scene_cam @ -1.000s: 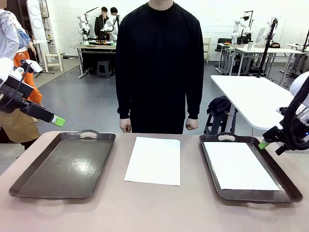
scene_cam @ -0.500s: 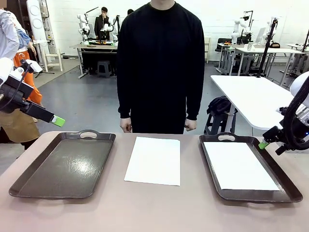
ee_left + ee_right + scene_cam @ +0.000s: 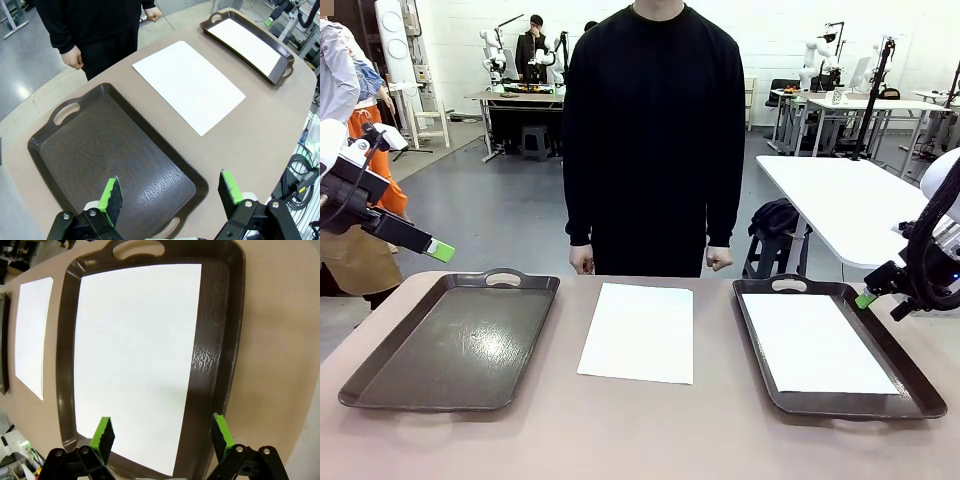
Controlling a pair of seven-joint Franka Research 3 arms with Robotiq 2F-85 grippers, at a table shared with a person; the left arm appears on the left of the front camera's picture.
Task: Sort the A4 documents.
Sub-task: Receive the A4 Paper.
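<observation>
One A4 document (image 3: 638, 332) lies flat on the bare table between two dark brown trays. A second white sheet (image 3: 815, 342) lies inside the right tray (image 3: 910, 385); the left tray (image 3: 450, 340) holds nothing. My left gripper (image 3: 440, 250) hovers above the left tray's far left corner, and in the left wrist view it (image 3: 171, 192) stands open over the empty tray (image 3: 115, 150), with the middle sheet (image 3: 187, 85) beyond. My right gripper (image 3: 865, 298) hangs by the right tray's far right rim. In the right wrist view it (image 3: 161, 434) is open above the sheet (image 3: 135, 355) in the tray (image 3: 215, 340).
A person in a black top stands at the far edge, hands (image 3: 580, 260) hanging by their sides just behind the table. Bare tabletop (image 3: 640, 430) runs along the near edge. A white table (image 3: 840, 200) stands off to the right behind.
</observation>
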